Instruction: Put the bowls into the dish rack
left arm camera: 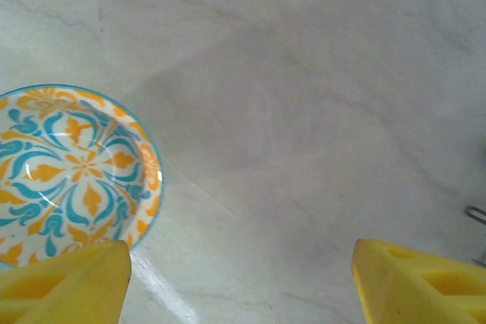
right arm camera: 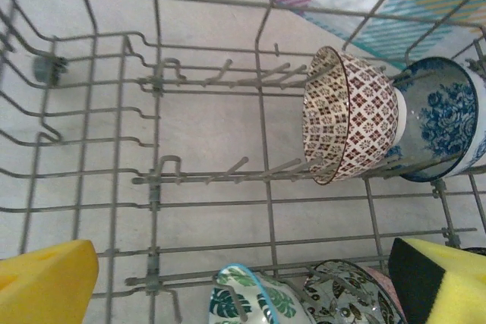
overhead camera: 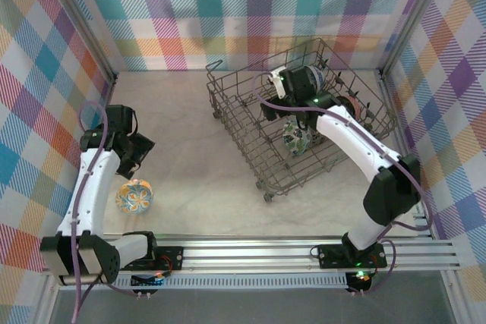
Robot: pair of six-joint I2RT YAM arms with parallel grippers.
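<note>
An orange-and-teal patterned bowl lies on the table in front of the left arm. In the left wrist view this bowl sits left of my open left gripper, whose yellow fingers hold nothing. The left gripper hovers just beyond the bowl. The grey wire dish rack stands at the right. My right gripper is open and empty inside it, above the tines. Standing on edge in the dish rack are a red-brown bowl, a blue-white bowl, a green leaf bowl and a dark-flowered bowl.
Checked fabric walls close in the table on three sides. An aluminium rail carrying the arm bases runs along the near edge. Bare pale tabletop lies between the left arm and the rack.
</note>
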